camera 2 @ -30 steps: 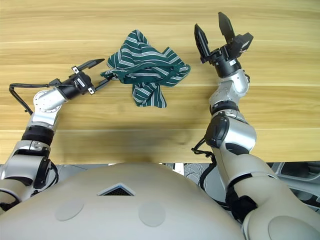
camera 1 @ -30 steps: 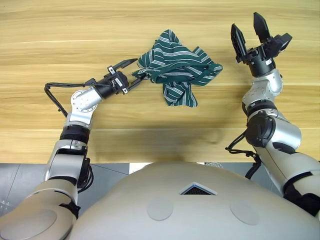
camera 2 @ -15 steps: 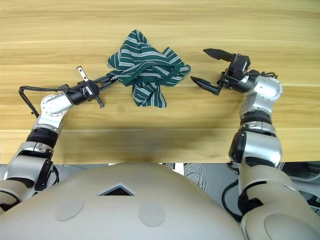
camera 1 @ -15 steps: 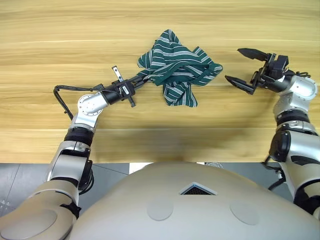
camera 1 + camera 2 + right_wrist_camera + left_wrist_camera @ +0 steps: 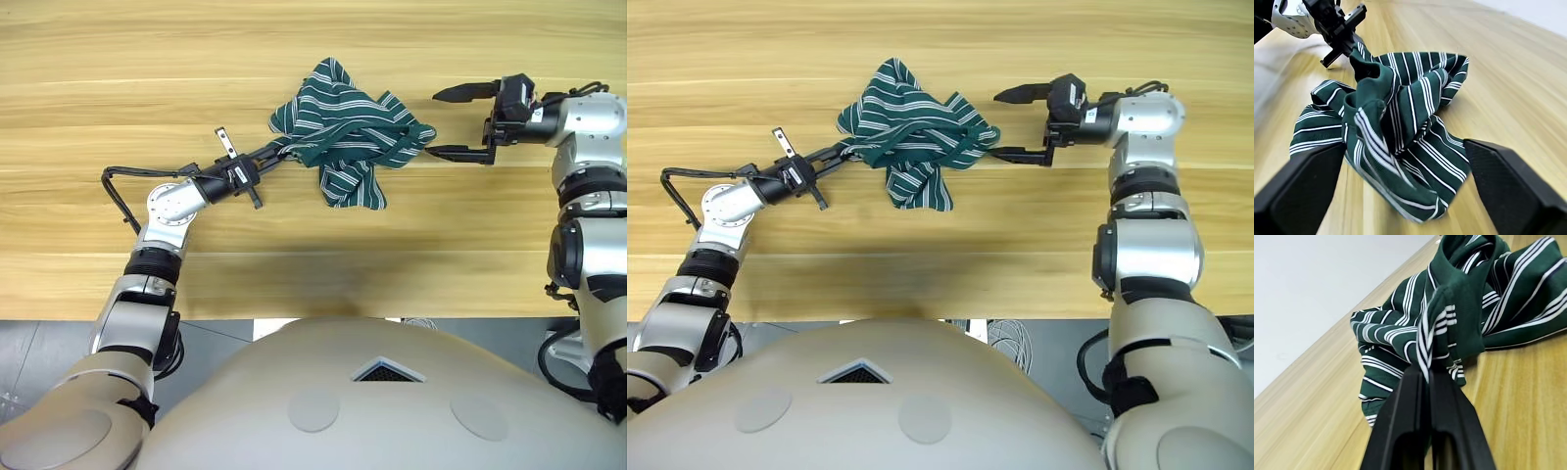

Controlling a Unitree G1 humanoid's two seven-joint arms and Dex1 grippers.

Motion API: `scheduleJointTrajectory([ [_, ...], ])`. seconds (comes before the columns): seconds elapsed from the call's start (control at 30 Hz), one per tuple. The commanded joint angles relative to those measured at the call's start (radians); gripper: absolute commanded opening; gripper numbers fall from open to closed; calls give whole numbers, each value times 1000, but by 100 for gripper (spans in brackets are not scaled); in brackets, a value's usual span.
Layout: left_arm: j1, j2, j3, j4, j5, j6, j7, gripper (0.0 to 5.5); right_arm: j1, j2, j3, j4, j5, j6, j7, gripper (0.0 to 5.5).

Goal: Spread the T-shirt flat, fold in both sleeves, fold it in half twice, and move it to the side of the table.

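1. Dark green, white-striped cotton T-shirt (image 5: 348, 132): a crumpled heap, well in from the near edge of the pale wooden worktop (image 5: 294, 39); not yet spread.
2. Left hand (image 5: 274, 152): clamped on a fold at the heap's left rim, probably to draw it outward.
3. Right hand (image 5: 432, 123): wide open, empty, straddling the right rim, apparently poised to pinch.

T-shirt (image 5: 348, 132): dark green, thin white stripes in groups of two and three, running different ways across crumpled folds.
Table (image 5: 294, 225): light honey wood, fine grain, long plank bands running left to right.
Left gripper (image 5: 279, 150): black.
Right gripper (image 5: 433, 123): black, silver wrist behind.
Wall (image 5: 1312, 279) past table: plain white.
Floor (image 5: 39, 352) at near edge: grey tiles.
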Motion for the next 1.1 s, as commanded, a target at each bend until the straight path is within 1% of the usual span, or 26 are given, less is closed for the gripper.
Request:
scheduleJointTrajectory([
  [0.03, 0, 16, 3, -15, -7, -1, -11, 0, -49, 24, 31, 46, -101, 19, -51, 378],
  [0.17, 3, 18, 3, -23, -10, 0, -19, 0, -58, 38, 57, 65, -181, 20, -74, 300],
  [0.2, 5, 19, 4, -25, -10, 0, -20, 0, -59, 40, 60, 67, -195, 20, -72, 289],
  [0.23, 6, 19, 5, -26, -11, 1, -20, 0, -61, 41, 61, 69, -202, 21, -69, 265],
  [0.27, 6, 20, 6, -28, -11, 1, -20, 0, -63, 42, 59, 71, -211, 21, -67, 256],
  [0.3, 7, 20, 7, -29, -11, 2, -20, 0, -65, 45, 58, 74, -219, 21, -68, 226],
  [0.53, 13, 25, 10, -40, -9, 5, -19, 0, -81, 43, 50, 77, -254, 15, -63, 108],
  [0.67, 13, 26, 10, -46, -7, 7, -17, 0, -89, 30, 50, 72, -269, 11, -31, 14],
  [0.7, 11, 25, 10, -44, -5, 7, -16, 0, -89, 27, 51, 71, -273, 8, -26, 4],
  [0.83, -8, 25, 18, -30, 1, 1, -4, 0, -93, 16, 40, 65, -269, -2, -13, 4],
  [0.93, -95, -3, 61, -3, -37, 37, 30, 0, -135, 14, 1, 48, -239, -31, -54, 4],
  [1.03, -343, -49, 115, 58, -134, 188, -6, 0, -263, 0, 5, 33, -297, -60, -231, 4],
  [1.1, -545, -45, 168, 134, -171, 283, 13, 0, -390, -6, 4, 25, -325, -60, -367, 4],
])
